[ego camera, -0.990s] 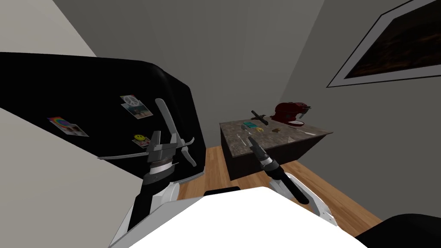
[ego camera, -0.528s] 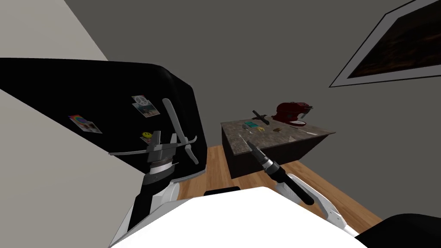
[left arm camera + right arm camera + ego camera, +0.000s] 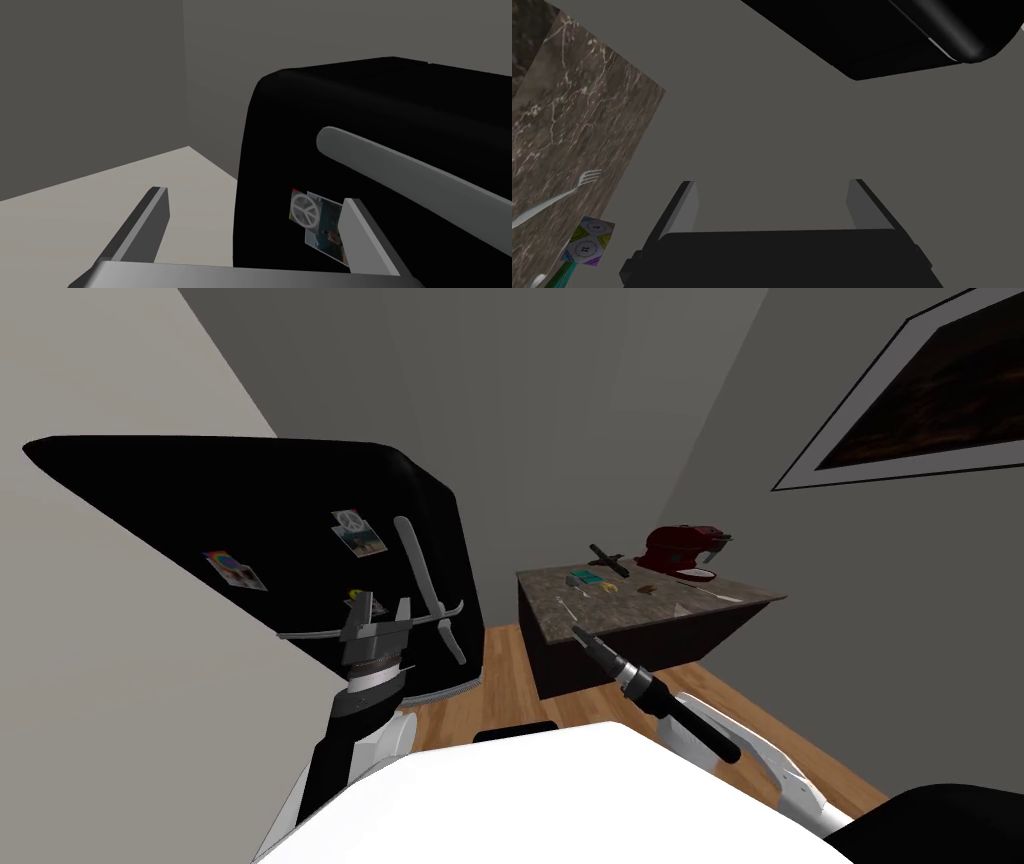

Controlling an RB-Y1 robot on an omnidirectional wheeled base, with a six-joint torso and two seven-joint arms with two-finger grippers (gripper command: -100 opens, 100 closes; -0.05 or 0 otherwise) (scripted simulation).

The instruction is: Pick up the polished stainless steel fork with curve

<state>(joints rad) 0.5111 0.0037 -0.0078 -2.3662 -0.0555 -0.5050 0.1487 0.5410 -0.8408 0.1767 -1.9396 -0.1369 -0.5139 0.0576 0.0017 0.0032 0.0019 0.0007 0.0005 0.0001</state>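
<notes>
The fork (image 3: 559, 196) is pale grey with a curved handle and lies flat on the brown marbled counter top (image 3: 567, 125). It is off to one side of my right gripper (image 3: 772, 200), beyond its finger, and nothing touches it. That gripper is open and empty. In the head view the right gripper (image 3: 578, 633) hovers just before the counter's (image 3: 640, 606) near left corner. My left gripper (image 3: 376, 614) is open and empty, held up in front of the black fridge (image 3: 300, 518).
A colourful card (image 3: 587, 242) and a teal item (image 3: 562, 274) lie by the fork's handle. A red stand mixer (image 3: 685, 550) and a black tool (image 3: 607, 558) stand at the counter's back. The fridge's grey handle (image 3: 415, 170) is close to the left fingers. Wood floor (image 3: 500, 688) runs between fridge and counter.
My head view has shifted, so the fridge and counter sit further right in the picture. The right gripper has sunk a little towards the counter's near edge. Both grippers stay open.
</notes>
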